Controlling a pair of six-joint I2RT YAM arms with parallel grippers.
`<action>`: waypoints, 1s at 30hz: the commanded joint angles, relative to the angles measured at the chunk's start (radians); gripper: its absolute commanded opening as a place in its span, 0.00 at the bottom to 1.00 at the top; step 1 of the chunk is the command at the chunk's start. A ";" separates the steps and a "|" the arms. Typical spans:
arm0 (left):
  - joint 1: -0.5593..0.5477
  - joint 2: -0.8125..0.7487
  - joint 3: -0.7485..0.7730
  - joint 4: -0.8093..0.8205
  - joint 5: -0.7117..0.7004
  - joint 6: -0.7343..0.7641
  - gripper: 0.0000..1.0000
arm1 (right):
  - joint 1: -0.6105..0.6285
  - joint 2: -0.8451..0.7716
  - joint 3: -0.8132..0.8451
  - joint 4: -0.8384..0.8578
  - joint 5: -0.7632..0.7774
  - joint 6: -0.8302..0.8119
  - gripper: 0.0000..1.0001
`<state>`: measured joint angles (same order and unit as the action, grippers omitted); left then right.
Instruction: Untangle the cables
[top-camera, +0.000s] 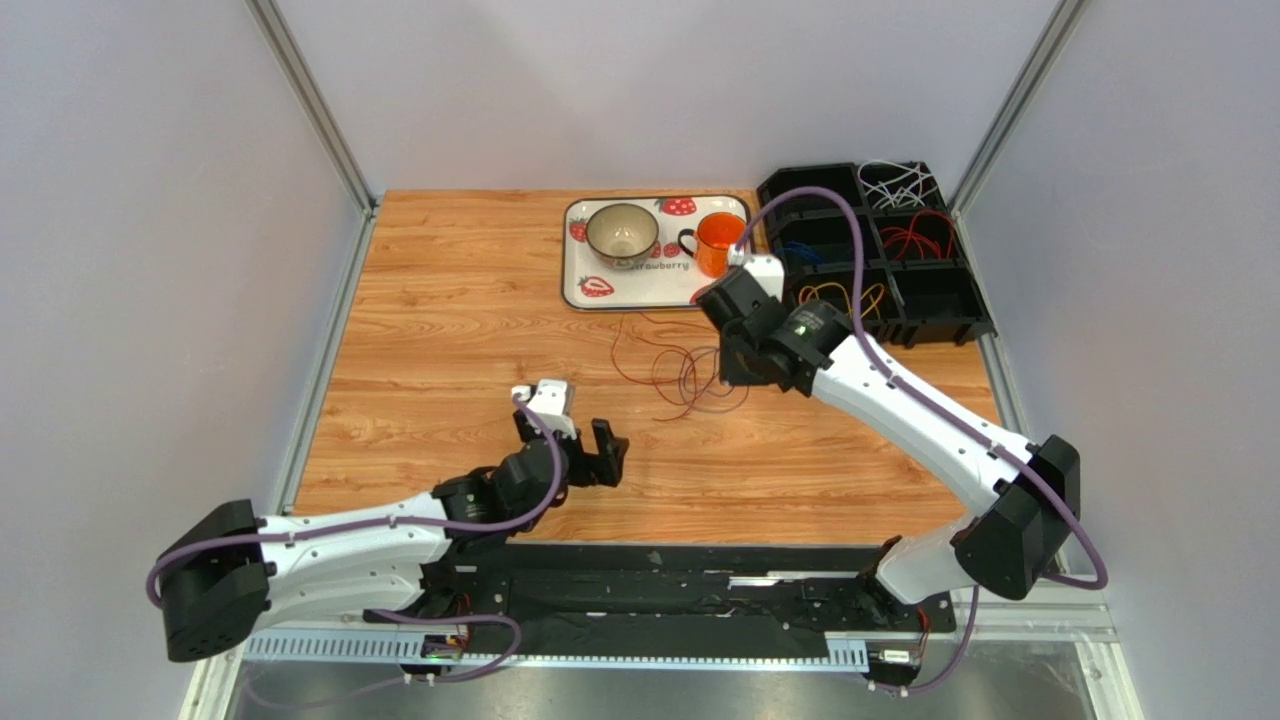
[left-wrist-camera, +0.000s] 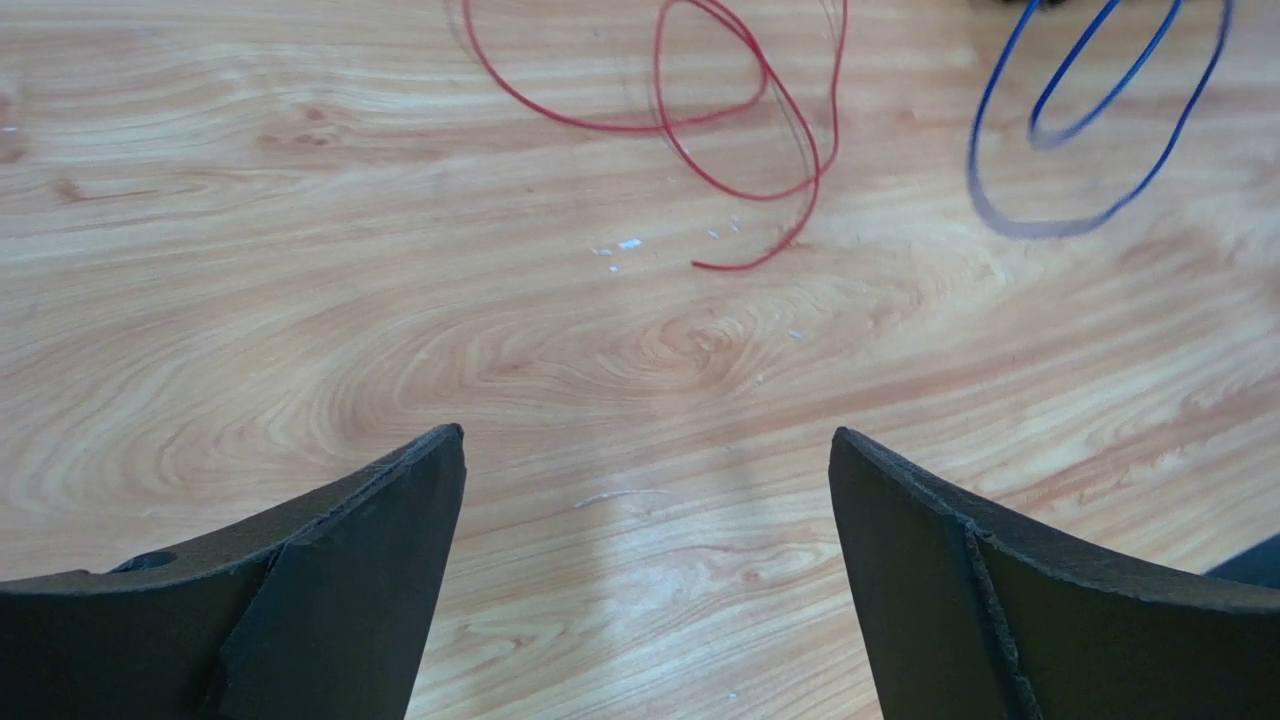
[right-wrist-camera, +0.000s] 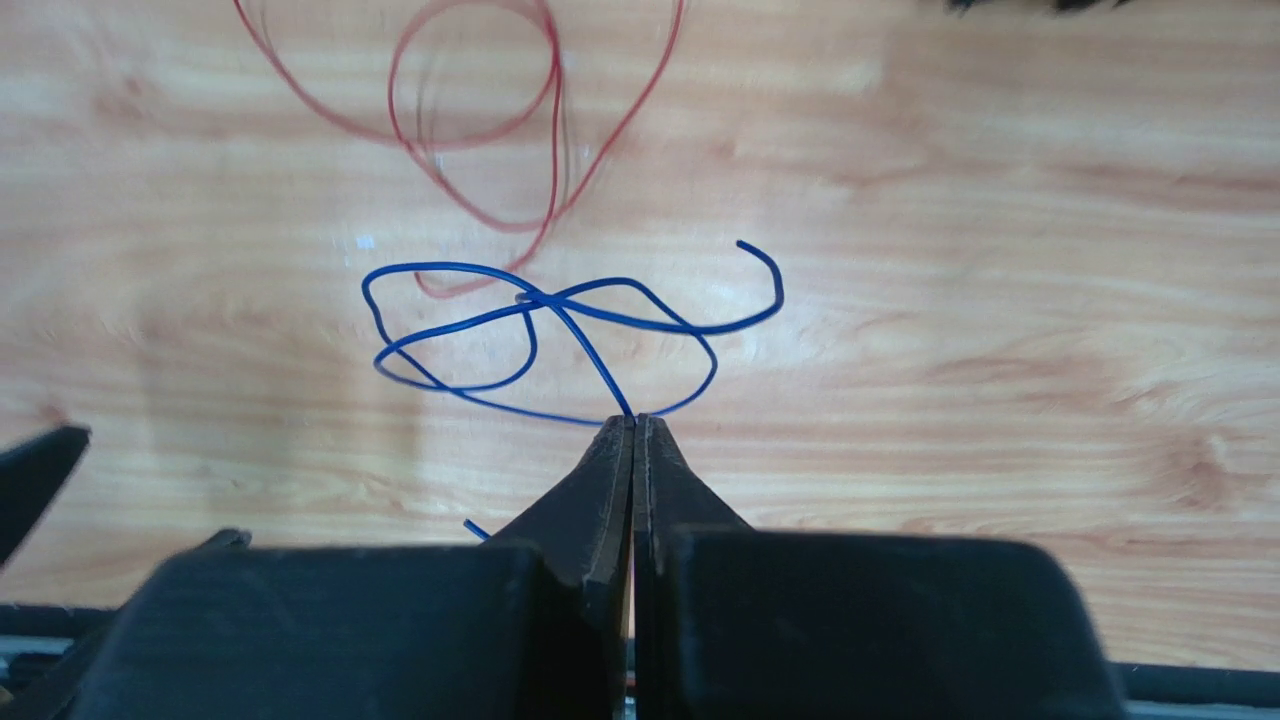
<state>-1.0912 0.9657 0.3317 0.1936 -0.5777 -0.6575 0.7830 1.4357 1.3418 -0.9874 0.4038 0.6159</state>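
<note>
Top: cables (top-camera: 679, 368) mid-desk, touching right gripper (top-camera: 730, 372); left gripper (top-camera: 568, 435) farther, toward near edge
Left wrist: spread wide, empty; red cable (left-wrist-camera: 721, 135), blue cable (left-wrist-camera: 1082, 150) ahead, apart
Right wrist: clamped on blue cable loop, red beyond

This looks like a robotics lab test cell. Plain grey panels (top-camera: 150, 225) on aluminium posts (top-camera: 308, 98) box in a wooden bench (top-camera: 451, 300). A white left arm (top-camera: 361, 533) and right arm (top-camera: 917, 413) are bolted to a black rail (top-camera: 676, 600) along its near edge. A divided bin (top-camera: 947, 323) of sorted cables (top-camera: 917, 236) sits at the far right corner.
</note>
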 joint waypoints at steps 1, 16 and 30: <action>-0.004 -0.076 -0.098 0.191 -0.079 -0.021 0.99 | -0.092 -0.005 0.147 -0.020 0.053 -0.076 0.00; -0.003 0.019 0.019 0.030 -0.050 -0.027 0.97 | -0.410 0.285 0.589 -0.030 -0.008 -0.102 0.00; -0.004 0.056 0.044 0.020 -0.033 -0.019 0.96 | -0.631 0.537 0.772 0.004 -0.095 -0.090 0.00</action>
<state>-1.0916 1.0103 0.3355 0.1986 -0.6239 -0.6830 0.1860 1.9354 2.0300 -1.0126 0.3477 0.5289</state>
